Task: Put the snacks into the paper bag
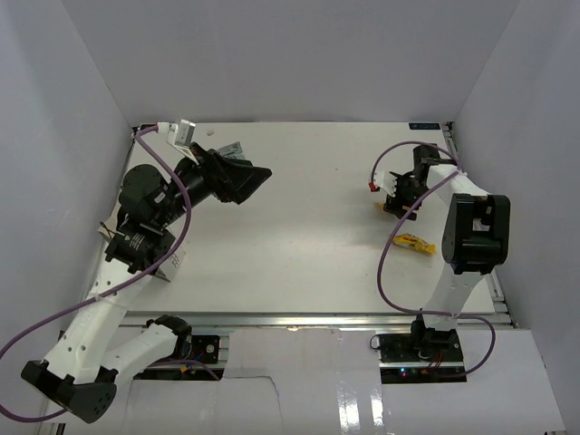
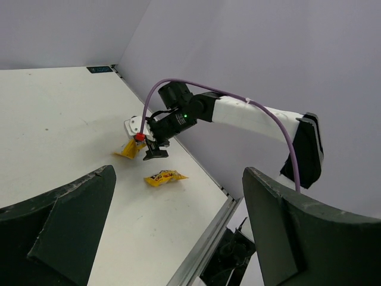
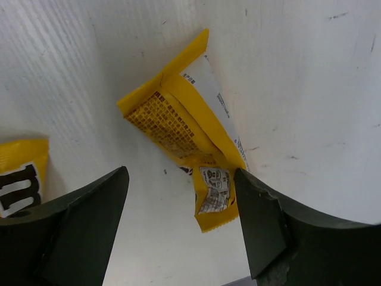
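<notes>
yellow snack packet (image 3: 172, 134) lies between the right tool's (image 3: 180, 179) spread fingers.

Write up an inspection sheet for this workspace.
Surface: white table, lightly scuffed.
Job's things: first yellow packet lies under the right tool, ungripped; second yellow packet beside it; likely the paper bag, mostly hidden by the left arm.
Clutter: small printed item beside the left tool, unidentifiable.
Grippers: left tool open, empty; right tool open.
Cables: left purple cable and right purple cable loop clear of packets.
Surroundings: white walls on three sides.
</notes>
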